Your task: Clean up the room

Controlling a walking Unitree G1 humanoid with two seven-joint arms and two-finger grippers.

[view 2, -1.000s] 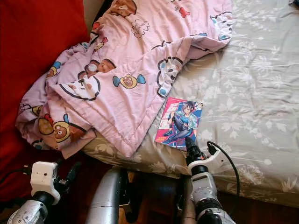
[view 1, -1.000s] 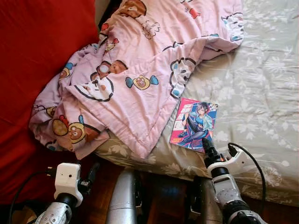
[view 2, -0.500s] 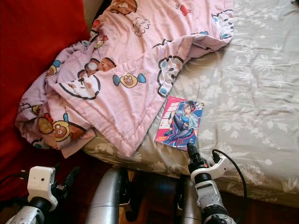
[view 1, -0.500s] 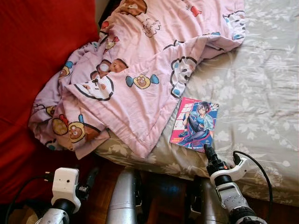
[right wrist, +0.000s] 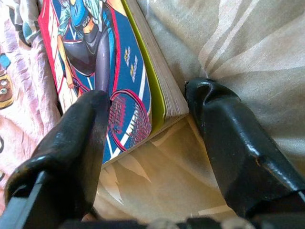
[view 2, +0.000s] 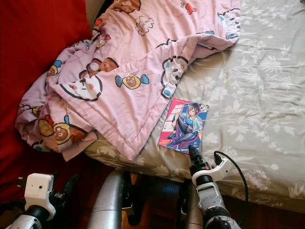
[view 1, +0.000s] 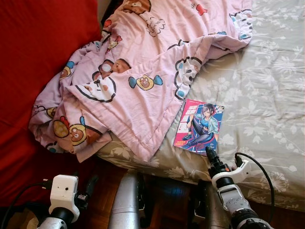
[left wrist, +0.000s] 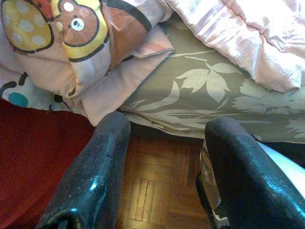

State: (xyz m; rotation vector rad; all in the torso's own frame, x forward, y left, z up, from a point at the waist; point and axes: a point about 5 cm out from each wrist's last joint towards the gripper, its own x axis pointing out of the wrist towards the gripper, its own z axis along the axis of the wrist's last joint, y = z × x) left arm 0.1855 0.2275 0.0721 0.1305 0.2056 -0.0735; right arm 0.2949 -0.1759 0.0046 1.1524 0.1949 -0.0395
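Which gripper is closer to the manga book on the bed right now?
Right. The right gripper is at the manga book's near corner, fingers open either side of it. The left gripper hangs low over the wood floor, beside the pink blanket, well away.

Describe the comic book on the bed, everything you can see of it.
The comic book is a thick paperback with a glossy pink-red cover showing a drawn figure in blue and black. It lies flat, cover up, closed, on the grey floral bedsheet near the bed's front edge, just beside the pink cartoon-print blanket. In the right wrist view its pale page block and yellow-green layer under the cover show. The right gripper is at its near corner, fingers open on either side of it, not yet closed.
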